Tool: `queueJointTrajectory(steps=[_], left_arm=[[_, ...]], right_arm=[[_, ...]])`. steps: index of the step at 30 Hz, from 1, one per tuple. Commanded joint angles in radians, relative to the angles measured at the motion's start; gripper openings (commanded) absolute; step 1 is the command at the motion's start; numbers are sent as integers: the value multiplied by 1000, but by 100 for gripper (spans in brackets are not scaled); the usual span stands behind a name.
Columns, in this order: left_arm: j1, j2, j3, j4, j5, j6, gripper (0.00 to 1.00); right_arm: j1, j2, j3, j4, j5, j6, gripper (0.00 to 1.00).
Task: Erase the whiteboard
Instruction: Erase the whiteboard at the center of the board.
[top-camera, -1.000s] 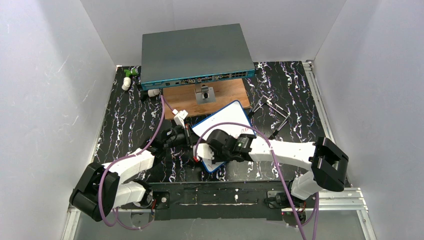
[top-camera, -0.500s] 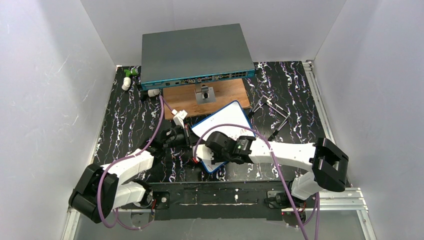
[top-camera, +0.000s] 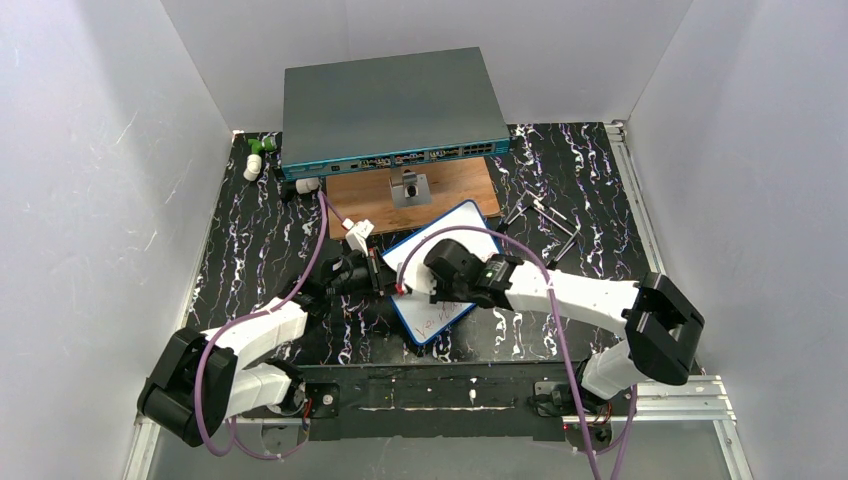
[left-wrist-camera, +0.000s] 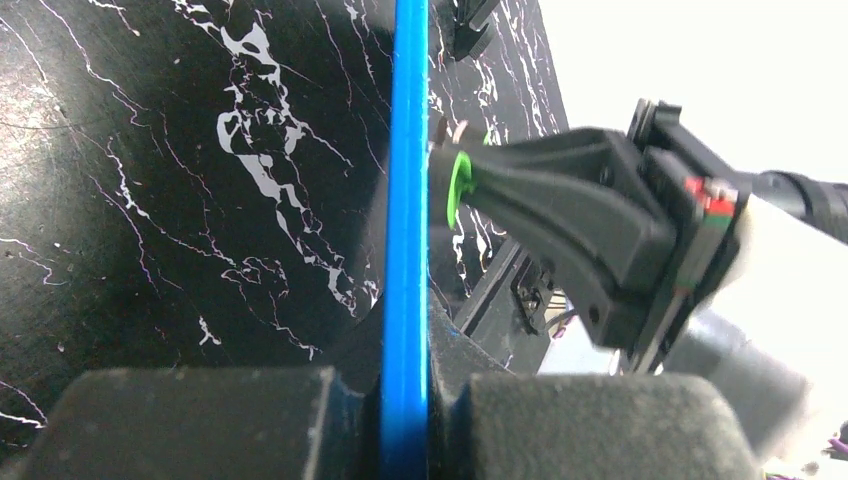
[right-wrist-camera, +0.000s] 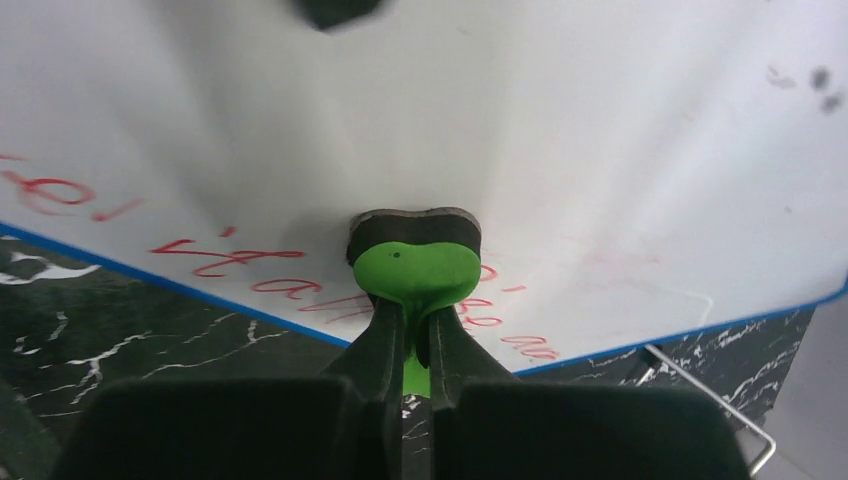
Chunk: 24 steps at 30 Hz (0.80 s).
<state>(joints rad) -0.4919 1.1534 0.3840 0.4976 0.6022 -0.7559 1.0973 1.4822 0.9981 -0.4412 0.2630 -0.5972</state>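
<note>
The whiteboard (top-camera: 455, 232), white with a thin blue frame, lies tilted in the middle of the table. Red handwriting (top-camera: 440, 318) shows on its near part and along its near edge in the right wrist view (right-wrist-camera: 215, 262). My left gripper (top-camera: 378, 277) is shut on the board's blue edge (left-wrist-camera: 405, 250) at its left side. My right gripper (top-camera: 437, 281) is shut on a green eraser (right-wrist-camera: 417, 272), whose dark pad presses on the board surface (right-wrist-camera: 560, 150) among the red letters. The eraser also shows in the left wrist view (left-wrist-camera: 458, 187).
A large grey-teal network switch box (top-camera: 390, 105) stands at the back, with a brown wooden board (top-camera: 450, 185) in front of it. Metal wire pieces (top-camera: 550, 225) lie right of the whiteboard. Small white and green parts (top-camera: 256, 155) sit at the back left. A purple cable (top-camera: 320, 250) crosses the left side.
My right gripper has moved with the eraser from the board's near corner toward the board's middle, uncovering red writing on the near part. The left gripper holds its place on the edge.
</note>
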Motion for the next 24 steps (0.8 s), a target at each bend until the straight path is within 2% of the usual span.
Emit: queueJointTrajectory(steps=[1, 5, 9, 12, 18, 21, 24], left_arm=[[-16, -29, -6, -22, 118, -18, 0], [-17, -34, -4, -31, 115, -15, 0], [-15, -40, -8, -44, 113, -8, 0], [-14, -49, -13, -43, 112, -9, 0], [-14, -43, -4, -44, 122, -5, 0], [-14, -35, -3, -35, 126, -10, 0], [-14, -36, -2, -35, 125, -11, 0]], right_arm=[[-40, -26, -30, 63, -13, 17, 1], [42, -16, -66, 32, -119, 3, 1], [104, 5, -65, 28, -119, -14, 1], [71, 12, -41, 52, -57, -2, 1], [-97, -4, 0, 72, -16, 44, 1], [-114, 3, -7, 73, -16, 44, 1], [-91, 12, -6, 35, -88, 44, 1]])
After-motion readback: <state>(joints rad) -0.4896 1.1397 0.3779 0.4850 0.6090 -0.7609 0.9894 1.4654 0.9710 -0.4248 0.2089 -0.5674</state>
